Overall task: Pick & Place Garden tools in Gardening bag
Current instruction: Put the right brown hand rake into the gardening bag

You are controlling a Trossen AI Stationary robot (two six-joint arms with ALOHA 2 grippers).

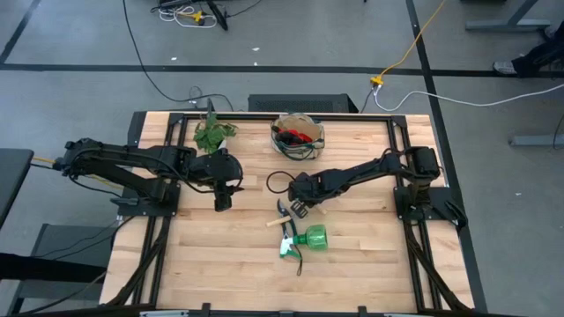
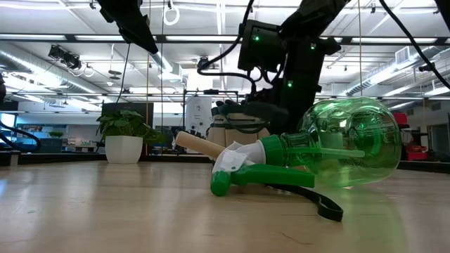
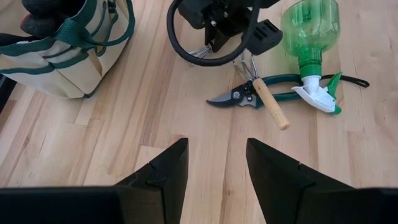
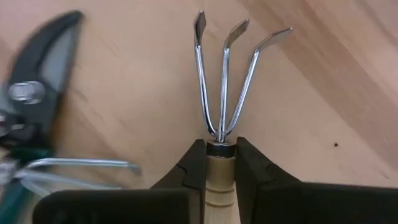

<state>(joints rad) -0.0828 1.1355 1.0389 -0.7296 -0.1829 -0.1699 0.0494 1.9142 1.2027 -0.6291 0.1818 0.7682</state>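
My right arm reaches in from the right side toward the table's middle, wrist angled down. Its gripper (image 4: pixel 216 163) has both fingers (image 4: pixel 193 165) pressed tight on a rake (image 4: pixel 224 81) at the collar, prongs pointing forward. My left arm stretches in from the left, its gripper (image 3: pixel 216 163) hanging over the table left of centre, fingers apart, holding nothing.

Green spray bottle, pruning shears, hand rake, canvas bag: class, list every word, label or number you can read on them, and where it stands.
None can be read.
Clear green plastic spray bottle: no label shows.
Dark-bladed pruning shears: no marking legible.
Wooden-handled three-prong rake, in the right gripper: bare.
Beige canvas bag: no print visible.
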